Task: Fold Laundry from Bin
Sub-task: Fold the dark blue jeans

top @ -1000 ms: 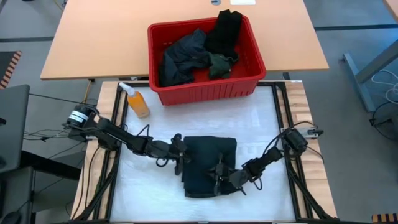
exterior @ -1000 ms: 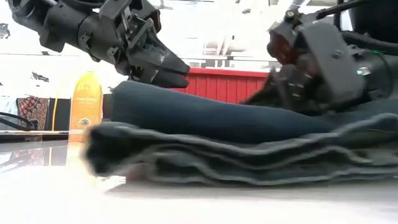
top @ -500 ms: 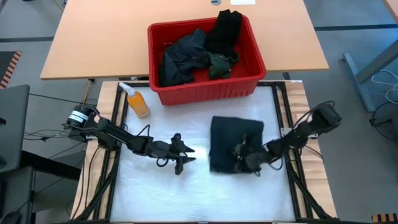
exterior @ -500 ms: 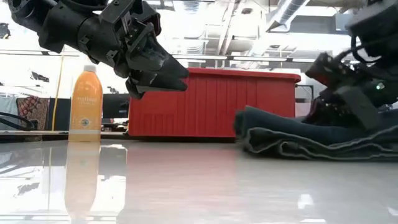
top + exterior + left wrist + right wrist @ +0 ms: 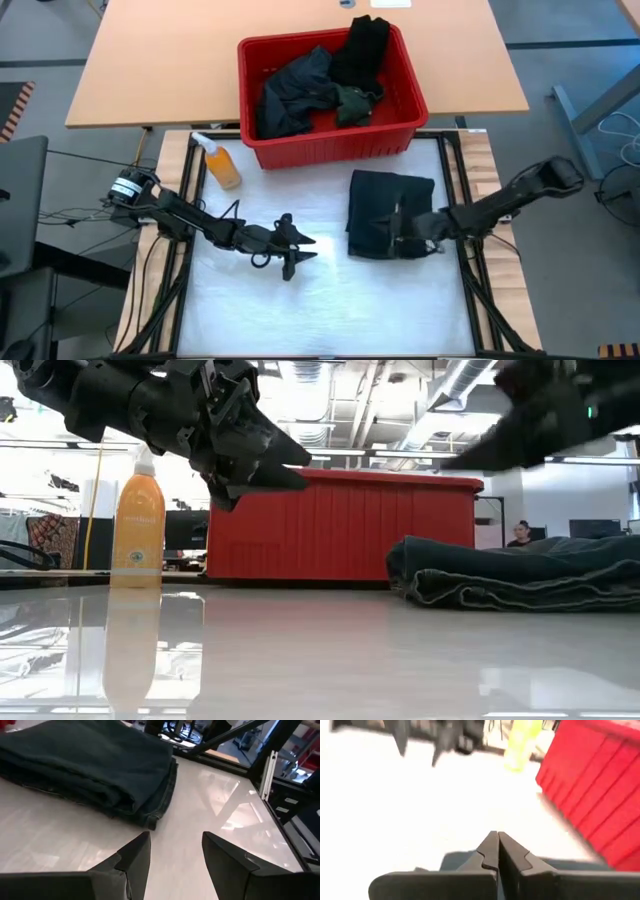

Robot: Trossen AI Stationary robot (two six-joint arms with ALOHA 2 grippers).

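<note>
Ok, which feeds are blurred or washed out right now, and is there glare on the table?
Right wrist view: motion-smeared, table washed out white, right tool shut. Low view: right arm blurred at top, glossy table mirrors the orange bottle. Left wrist view: sharp, light streaks on the table beside the folded jeans. High view: clear.

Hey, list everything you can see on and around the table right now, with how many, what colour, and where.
Folded dark navy jeans: one, on the white table's right side.
Red plastic bin with slotted sides: one, at the table's far edge.
Dark garments in the bin: several, navy, black and green.
Orange bottle: one, left of the bin.
White table: one, under both arms.
Tan wooden table: one, behind the bin.
Person: one, far back in the room.
Left gripper: open, empty, above mid-table.
Right gripper: shut, over the jeans.
</note>
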